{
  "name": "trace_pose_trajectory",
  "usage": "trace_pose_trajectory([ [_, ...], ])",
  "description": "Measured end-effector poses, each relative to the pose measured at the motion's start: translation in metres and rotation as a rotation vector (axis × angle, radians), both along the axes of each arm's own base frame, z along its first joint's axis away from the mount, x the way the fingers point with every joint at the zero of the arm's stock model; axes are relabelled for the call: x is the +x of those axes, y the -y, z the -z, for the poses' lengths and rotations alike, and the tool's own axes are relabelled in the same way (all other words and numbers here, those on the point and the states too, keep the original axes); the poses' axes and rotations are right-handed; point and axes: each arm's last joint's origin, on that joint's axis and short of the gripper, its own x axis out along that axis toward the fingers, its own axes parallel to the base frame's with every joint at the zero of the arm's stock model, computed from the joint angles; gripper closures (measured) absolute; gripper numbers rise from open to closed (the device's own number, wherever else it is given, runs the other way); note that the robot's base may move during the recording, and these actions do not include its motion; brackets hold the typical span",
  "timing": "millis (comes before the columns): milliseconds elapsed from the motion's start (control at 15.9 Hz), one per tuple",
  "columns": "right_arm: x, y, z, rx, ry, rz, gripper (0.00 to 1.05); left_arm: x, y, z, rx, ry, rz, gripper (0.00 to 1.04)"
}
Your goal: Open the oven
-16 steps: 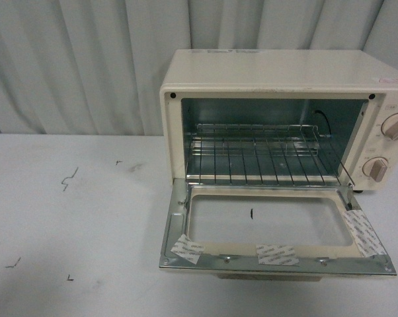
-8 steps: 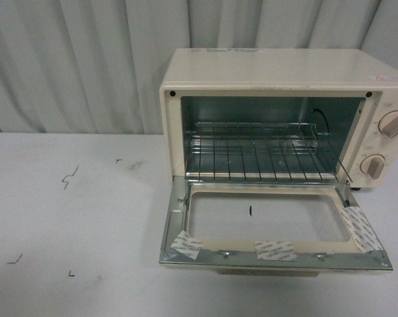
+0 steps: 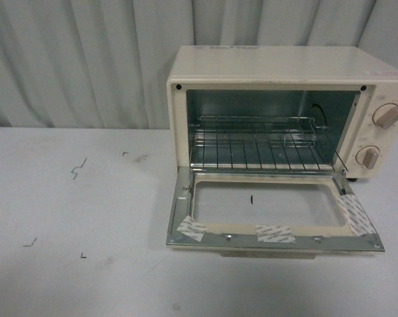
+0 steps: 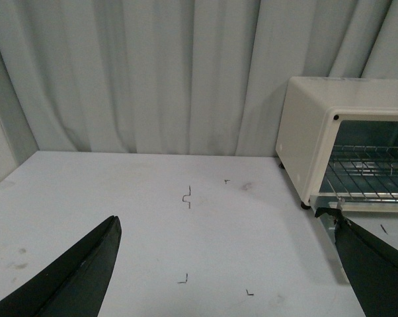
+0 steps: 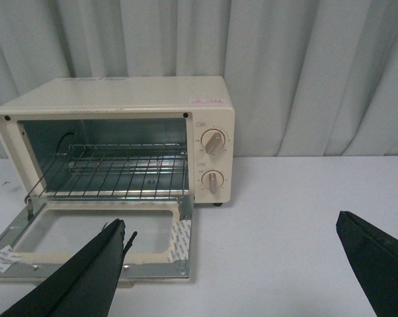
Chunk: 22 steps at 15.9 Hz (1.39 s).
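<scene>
Door down: opening step complete, arms clear.

Your left gripper (image 4: 229, 264) and right gripper (image 5: 232, 264) both hang with fingers spread wide, holding nothing, short of the toaster oven (image 3: 278, 66) at the worktop's back, near the middle. Its door (image 3: 272, 214) lies flat, exposing the wire rack (image 3: 258, 142). Judge the task done; next, hold both arms clear of the door.

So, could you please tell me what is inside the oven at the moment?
Inside the oven only a bare wire rack shows, with nothing on it. The metal back wall is visible behind it. The floor beneath the rack is largely visible between the bars.
</scene>
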Motion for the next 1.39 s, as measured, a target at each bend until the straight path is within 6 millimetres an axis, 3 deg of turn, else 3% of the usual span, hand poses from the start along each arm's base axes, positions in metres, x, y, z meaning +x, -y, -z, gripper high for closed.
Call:
trace_pose_trajectory([
  [1387,0.0,0.0,0.0001,0.0,-0.001,0.0,0.06,0.0,0.0,0.0,0.0,0.0,0.0,0.07],
])
